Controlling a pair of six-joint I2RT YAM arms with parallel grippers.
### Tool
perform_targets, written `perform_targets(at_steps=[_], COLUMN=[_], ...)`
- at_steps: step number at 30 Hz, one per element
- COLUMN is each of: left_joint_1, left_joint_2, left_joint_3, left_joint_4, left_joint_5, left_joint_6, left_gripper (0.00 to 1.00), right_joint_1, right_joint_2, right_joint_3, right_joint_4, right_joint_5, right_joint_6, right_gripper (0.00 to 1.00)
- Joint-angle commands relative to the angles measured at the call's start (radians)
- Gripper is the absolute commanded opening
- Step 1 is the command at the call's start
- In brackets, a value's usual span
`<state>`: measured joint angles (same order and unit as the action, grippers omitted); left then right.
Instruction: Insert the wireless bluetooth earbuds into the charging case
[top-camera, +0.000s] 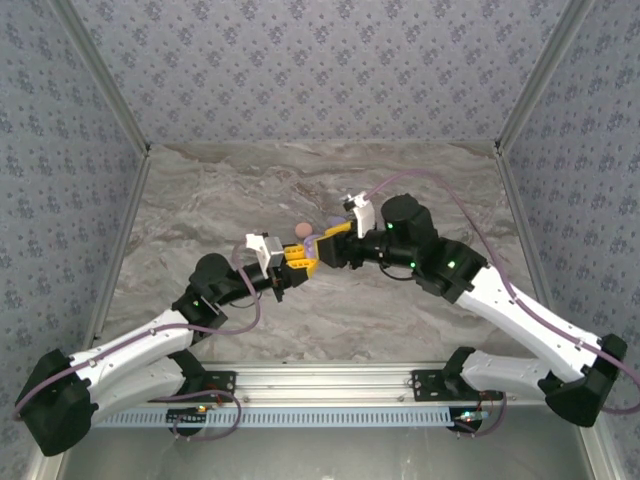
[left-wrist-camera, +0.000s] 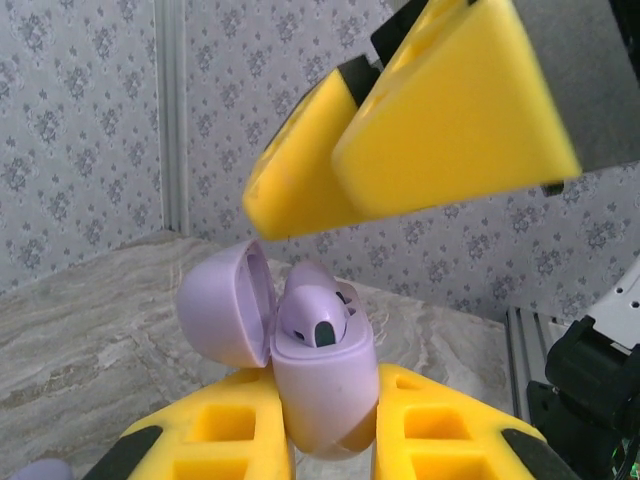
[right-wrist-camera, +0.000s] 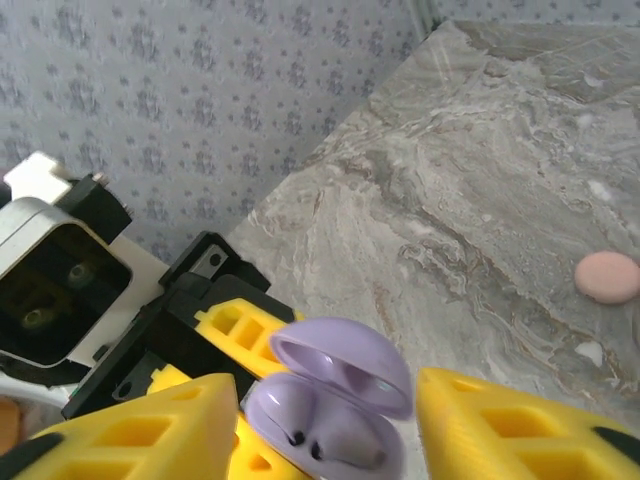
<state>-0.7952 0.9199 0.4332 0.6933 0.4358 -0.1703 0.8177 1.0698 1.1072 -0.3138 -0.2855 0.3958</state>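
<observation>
Marble desk (top-camera: 200, 200), papered walls. Mid-desk, left claw (left-wrist-camera: 325, 430) clamped on open charging case (left-wrist-camera: 320, 390); one earbud (left-wrist-camera: 318, 318) seated (second slot unclear). Empty right claw (right-wrist-camera: 325, 425) apart, flanking it.

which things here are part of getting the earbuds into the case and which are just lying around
Part of the job:
- open lavender charging case
- lavender earbud sitting in it
- left gripper, shut on the case
- right gripper, open, close by the case

Just lying about:
- pink round disc on the marble table
</observation>
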Motion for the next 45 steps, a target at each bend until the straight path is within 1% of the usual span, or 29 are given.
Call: perform_targets(at_steps=[1,4,7,8,11,18,23,27,33,36,39,40,42,44,45], left_joint_1=[-0.008,-0.007,-0.009,-0.009,-0.010,-0.012,-0.010,-0.012,-0.011,-0.011,-0.012,-0.011,-0.011,-0.011,-0.011], left_joint_2=[-0.013,-0.012,-0.006,-0.003,0.001,-0.002,-0.001,-0.002,0.001,0.006,0.007,0.007,0.004,0.004,0.006], left_joint_3=[0.021,0.022,0.025,0.025,0.026,0.027,0.029,0.030,0.034,0.035,0.038,0.043,0.057,0.074,0.080], left_joint_4=[0.071,0.072,0.072,0.072,0.072,0.063,0.057,0.053,0.042,0.041,0.031,0.015,-0.043,-0.134,-0.174], left_joint_5=[0.033,0.042,0.044,0.044,0.046,0.041,0.039,0.039,0.031,0.025,0.019,0.012,-0.018,-0.071,-0.095], left_joint_6=[-0.011,-0.011,-0.011,-0.012,-0.013,-0.009,-0.008,-0.004,0.003,0.003,0.002,0.003,0.008,0.015,0.015], left_gripper=[0.04,0.04,0.04,0.04,0.04,0.04,0.04,0.04,0.04,0.04,0.04,0.04,0.03,0.02,0.01], right_joint_1=[-0.061,-0.097,-0.100,-0.098,-0.093,-0.090,-0.089,-0.084,-0.078,-0.076,-0.075,-0.074,-0.068,-0.059,-0.057], right_joint_2=[-0.049,-0.044,-0.018,-0.007,0.011,0.019,0.008,-0.030,-0.066,-0.075,-0.083,-0.086,-0.101,-0.117,-0.126], right_joint_3=[-0.067,-0.130,-0.156,-0.154,-0.153,-0.152,-0.139,-0.121,-0.119,-0.119,-0.096,-0.080,-0.049,-0.014,-0.005], right_joint_4=[0.039,0.127,0.209,0.233,0.299,0.395,0.465,0.430,0.340,0.291,0.178,0.127,0.023,-0.100,-0.142], right_joint_5=[-0.092,-0.195,-0.283,-0.311,-0.362,-0.419,-0.499,-0.503,-0.476,-0.447,-0.361,-0.305,-0.157,0.053,0.125], right_joint_6=[0.019,0.059,0.087,0.096,0.115,0.163,0.221,0.200,0.158,0.134,0.077,0.053,0.011,-0.027,-0.036], right_gripper=[0.66,0.81,0.92,1.00,1.00,1.00,1.00,1.00,1.00,1.00,1.00,1.00,1.00,1.00,1.00])
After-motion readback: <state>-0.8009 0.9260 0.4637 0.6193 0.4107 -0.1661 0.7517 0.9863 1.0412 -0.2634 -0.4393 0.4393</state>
